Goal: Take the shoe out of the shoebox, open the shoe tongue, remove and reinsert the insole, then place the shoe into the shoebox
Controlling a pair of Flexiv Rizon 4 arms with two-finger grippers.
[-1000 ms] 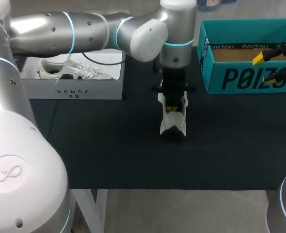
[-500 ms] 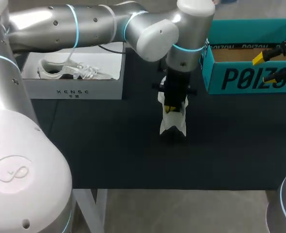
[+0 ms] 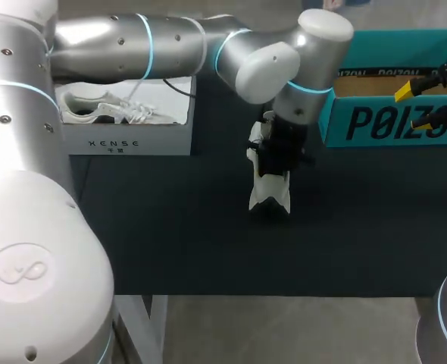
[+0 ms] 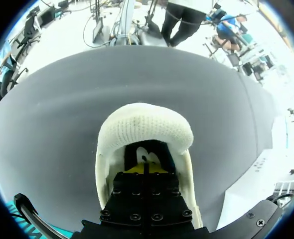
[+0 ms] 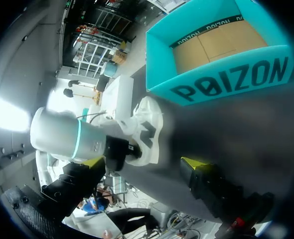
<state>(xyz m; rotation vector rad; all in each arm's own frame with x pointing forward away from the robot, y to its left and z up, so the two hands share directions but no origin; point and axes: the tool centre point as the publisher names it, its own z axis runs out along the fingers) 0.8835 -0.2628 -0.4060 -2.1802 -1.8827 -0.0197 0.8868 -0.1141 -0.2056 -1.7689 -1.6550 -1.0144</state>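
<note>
- The left gripper (image 4: 144, 170) is clenched. Its two black fingers (image 4: 127, 194) stand side by side with only a thin seam between them, and the yellow tips are just visible at their end.
- The tips are sunk into the opening of the white shoe (image 4: 144, 124), right above a dark patch with a pale mark inside it. I cannot tell whether anything thin is pinched in that seam.
- The shoe's rounded knit end curves up just ahead of the gripper, and its pale side walls run along both sides of the fingers.
- From the head view the shoe stands on its sole on the dark table (image 3: 170, 243), out in the open. It lies between the two boxes and touches neither.
- The left arm (image 3: 170, 45) comes in across the back of the white box (image 3: 125, 140), which holds a second white shoe (image 3: 106, 110) with its laces showing.
- The right gripper (image 5: 144, 163) is released, with its yellow fingertips (image 5: 94, 162) spread wide and nothing held between them (the shoe and the left wrist lie well ahead of it).
- It hangs at the front wall of the teal shoebox (image 3: 390, 125), whose lid is off and whose brown cardboard floor shows.
</note>
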